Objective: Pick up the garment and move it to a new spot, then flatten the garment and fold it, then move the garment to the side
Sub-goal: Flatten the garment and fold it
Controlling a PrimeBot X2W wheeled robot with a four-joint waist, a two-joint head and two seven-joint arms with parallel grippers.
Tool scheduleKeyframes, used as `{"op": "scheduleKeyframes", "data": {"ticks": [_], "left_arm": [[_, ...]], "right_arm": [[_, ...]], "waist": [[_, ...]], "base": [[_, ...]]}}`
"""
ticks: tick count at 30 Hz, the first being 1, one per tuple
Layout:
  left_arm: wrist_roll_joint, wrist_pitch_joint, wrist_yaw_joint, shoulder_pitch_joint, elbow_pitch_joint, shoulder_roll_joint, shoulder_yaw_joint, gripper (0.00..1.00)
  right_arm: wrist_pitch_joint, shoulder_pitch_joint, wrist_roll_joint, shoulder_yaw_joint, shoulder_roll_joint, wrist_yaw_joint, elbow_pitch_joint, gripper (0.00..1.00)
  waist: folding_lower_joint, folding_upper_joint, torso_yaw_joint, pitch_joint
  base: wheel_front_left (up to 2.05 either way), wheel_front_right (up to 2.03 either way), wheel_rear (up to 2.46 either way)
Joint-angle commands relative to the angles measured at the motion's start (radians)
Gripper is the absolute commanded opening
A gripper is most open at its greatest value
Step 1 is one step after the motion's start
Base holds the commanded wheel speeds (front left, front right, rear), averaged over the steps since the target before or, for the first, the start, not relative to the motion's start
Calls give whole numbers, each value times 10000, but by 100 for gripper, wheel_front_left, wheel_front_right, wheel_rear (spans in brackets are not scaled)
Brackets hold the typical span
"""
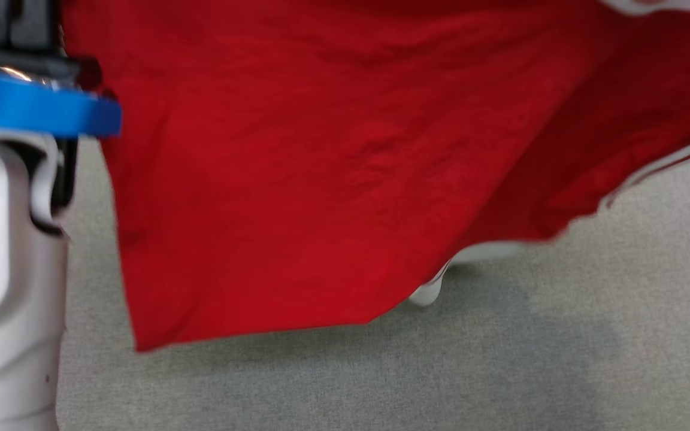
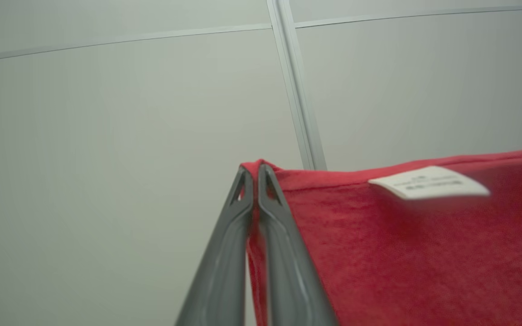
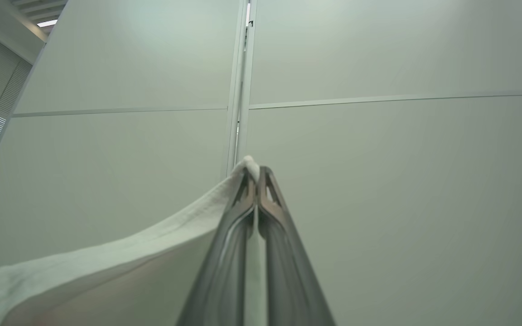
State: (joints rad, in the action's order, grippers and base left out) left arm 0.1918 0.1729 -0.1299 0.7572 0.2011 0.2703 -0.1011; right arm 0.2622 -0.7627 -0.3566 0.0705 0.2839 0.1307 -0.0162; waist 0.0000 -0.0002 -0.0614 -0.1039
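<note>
The garment (image 1: 321,167) is red with white trim and hangs in the air, spread across most of the head view above the grey surface. In the left wrist view my left gripper (image 2: 255,170) is shut on a red corner of the garment (image 2: 424,253), beside a white label (image 2: 428,183). In the right wrist view my right gripper (image 3: 255,171) is shut on a white edge of the garment (image 3: 120,256), which droops away to the lower left. Both pairs of fingers point up toward a pale wall.
A grey cloth-covered surface (image 1: 441,371) lies below the hanging garment. My pale left forearm (image 1: 3,269) with its blue band (image 1: 39,111) stands at the left of the head view. Pale wall panels (image 3: 379,181) with seams fill the background of both wrist views.
</note>
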Motion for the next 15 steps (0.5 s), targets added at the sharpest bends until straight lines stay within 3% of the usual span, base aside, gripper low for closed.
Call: {"op": "scheduleKeyframes", "data": {"ticks": [1,6,12,15], "left_arm": [[-163,-205,11,437,216,65,-85,0],[-459,-575,139,2023,1290,170,-277,0],[-992,-248,514,4128,3096,274,-443,0],[-1129,336,847,4859,3711,198,-386,0]], "right_arm": [[38,-485,100,-76,224,1,-353,0],[-11,-2412,974,-1147,1042,1,-2146,0],[28,-5241,1814,-1374,950,-1,-4779,0],[38,-6142,2331,-910,758,-1,-4984,0]], "waist": [[0,2,163,-337],[0,2,298,-1346],[0,2,335,-2235],[0,2,321,-2477]], "base": [[0,0,0],[0,0,0],[0,0,0],[0,0,0]]}}
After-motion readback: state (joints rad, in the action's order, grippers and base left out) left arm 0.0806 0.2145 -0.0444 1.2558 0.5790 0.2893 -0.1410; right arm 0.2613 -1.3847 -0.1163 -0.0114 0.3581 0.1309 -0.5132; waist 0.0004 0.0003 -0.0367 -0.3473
